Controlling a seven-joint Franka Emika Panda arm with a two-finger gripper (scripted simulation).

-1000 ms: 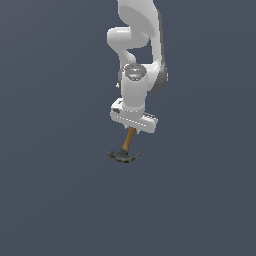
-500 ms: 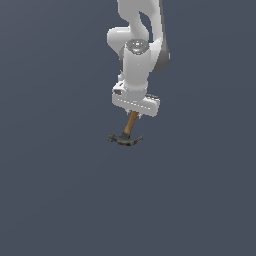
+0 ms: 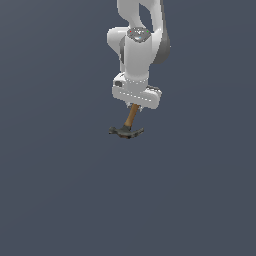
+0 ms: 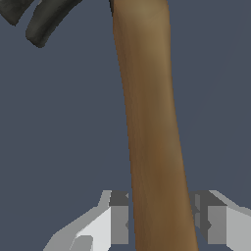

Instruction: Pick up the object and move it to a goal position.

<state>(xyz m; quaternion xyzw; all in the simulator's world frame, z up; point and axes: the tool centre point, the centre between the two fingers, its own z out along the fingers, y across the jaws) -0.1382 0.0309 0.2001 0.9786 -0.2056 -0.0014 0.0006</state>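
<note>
The gripper [image 3: 135, 106] has its fingers [image 4: 119, 218] closed on the hammer [image 3: 128, 125], one pad on each side of the wooden handle [image 4: 149, 127] in the wrist view, with a thin gap showing between the left pad and the wood. The hold sits at the handle's far end from the head [image 3: 126, 132], so the heavy part hangs straight below the fingers — a sensible way to carry it, since the weight pulls along the handle rather than twisting it out of the pads.

In the exterior view the hammer hangs under the fingers with the handle slightly tilted and the dark head lowest, its curved claw and face spread to either side. The plain grey floor [image 3: 60, 200] gives no shadow or contact cue that I can read, so I cannot tell for sure how far the head is off the surface; it looks lifted clear.

No goal marker shows in either view. My judgement is that the pick is done and the carry is the step in hand. The risk is a pendulum swing of the head — a quick sideways move could rotate the slim handle between the pads.
</note>
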